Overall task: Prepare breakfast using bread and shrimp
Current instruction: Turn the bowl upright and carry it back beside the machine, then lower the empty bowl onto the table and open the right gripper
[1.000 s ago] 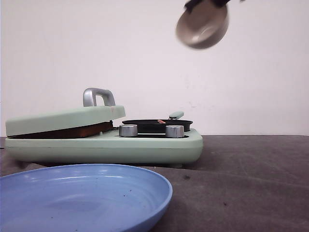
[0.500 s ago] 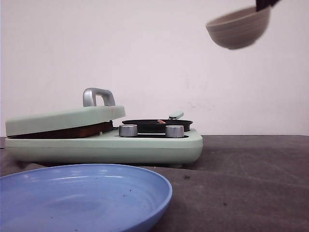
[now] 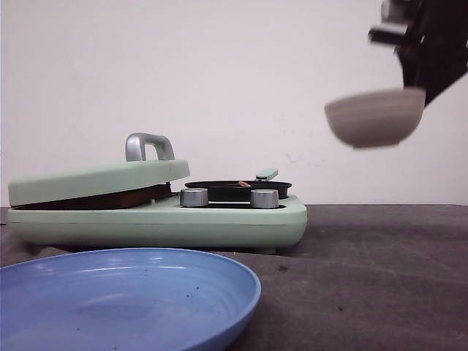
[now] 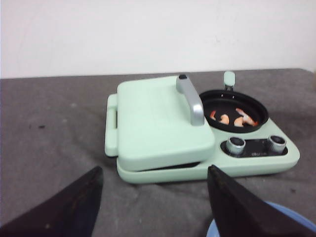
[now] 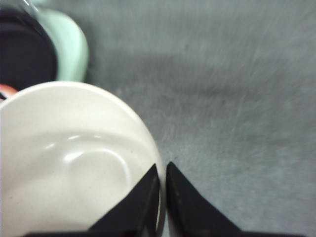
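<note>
Shrimp [image 4: 232,118] lie scattered in the black pan [image 4: 256,109], pointing different ways, beyond my wide-apart left claw [image 4: 153,207]. Right claw [image 5: 162,197] clamps a bowl [image 3: 374,117] rim, upright above the worktop [image 3: 380,278].

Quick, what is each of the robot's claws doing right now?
Left gripper: open, holding nothing.
Right gripper: shut on the rim of the beige bowl, held up in the air.
</note>
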